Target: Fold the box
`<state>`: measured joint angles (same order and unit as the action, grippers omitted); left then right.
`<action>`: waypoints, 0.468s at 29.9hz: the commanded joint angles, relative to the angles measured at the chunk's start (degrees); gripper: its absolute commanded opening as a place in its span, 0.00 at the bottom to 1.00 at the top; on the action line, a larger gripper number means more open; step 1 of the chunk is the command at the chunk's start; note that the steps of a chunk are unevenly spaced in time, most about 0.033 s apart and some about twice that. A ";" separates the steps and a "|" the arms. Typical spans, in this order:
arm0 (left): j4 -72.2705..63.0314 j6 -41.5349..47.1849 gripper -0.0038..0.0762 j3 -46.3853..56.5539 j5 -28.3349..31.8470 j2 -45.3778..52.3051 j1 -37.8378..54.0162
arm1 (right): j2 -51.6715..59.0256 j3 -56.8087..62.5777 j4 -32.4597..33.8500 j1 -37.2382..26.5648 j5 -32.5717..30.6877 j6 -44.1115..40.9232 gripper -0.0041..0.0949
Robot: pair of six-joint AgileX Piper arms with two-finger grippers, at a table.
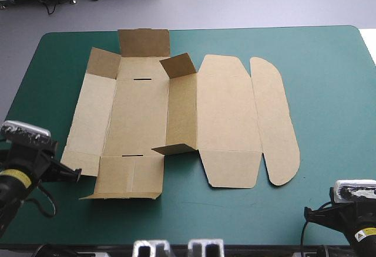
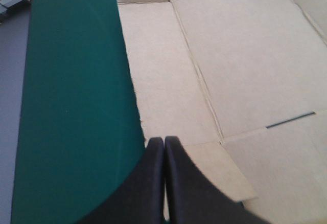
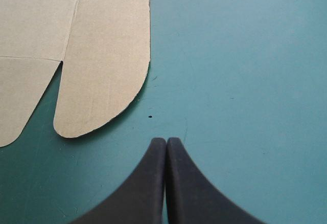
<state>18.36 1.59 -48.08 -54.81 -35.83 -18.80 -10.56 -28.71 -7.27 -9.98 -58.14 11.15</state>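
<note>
Both sets of jaws are pressed together into a single point, and neither pair shows any board between them. The left gripper (image 2: 164,142) has its tips right at the box's near-left corner, over the seam between the teal-green cover (image 2: 76,106) and the left side panel (image 2: 163,70). It does not touch the board but only hovers over it. The box (image 1: 176,116) lies mostly flat at the middle of the table. Its long axis runs left to right, a few small flaps stand partly raised around the base, and the lid end points toward the right arm. The right gripper (image 3: 166,142) sits over bare cover near the table's near-right corner. The rounded flap (image 3: 102,55) at the box's right end lies ahead of it and off toward the box's side, clearly apart from the tips. The left arm is the nearer by far, so the left side panel, stretching straight ahead of it, looks like the natural first wall to raise. Its fingers would probably need to part or slide beneath the edge first.
</note>
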 commanded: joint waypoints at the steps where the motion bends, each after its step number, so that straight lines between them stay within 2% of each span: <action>1: 8.67 7.04 0.04 -4.48 5.28 -6.50 -0.24 | -0.65 -1.35 -0.44 0.14 3.39 0.51 0.02; 5: 17.36 17.31 0.04 -6.70 5.39 -13.94 -0.24 | -0.65 -1.35 -0.44 0.14 3.39 0.51 0.02; 8: 21.13 21.69 0.04 -8.40 3.83 -18.65 0.89 | -0.65 -1.35 -0.44 0.14 3.39 0.51 0.02; 12: 18.38 23.68 0.04 -11.68 4.24 -24.84 8.39 | -0.65 -1.35 -0.44 0.14 3.39 0.51 0.02; 14: 13.74 21.19 0.04 -13.87 4.40 -27.74 14.82 | -0.65 -1.35 -0.44 0.14 3.39 0.51 0.02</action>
<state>34.46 23.44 -57.64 -52.52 -61.02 -10.21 -10.56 -28.71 -7.27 -9.98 -58.14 11.15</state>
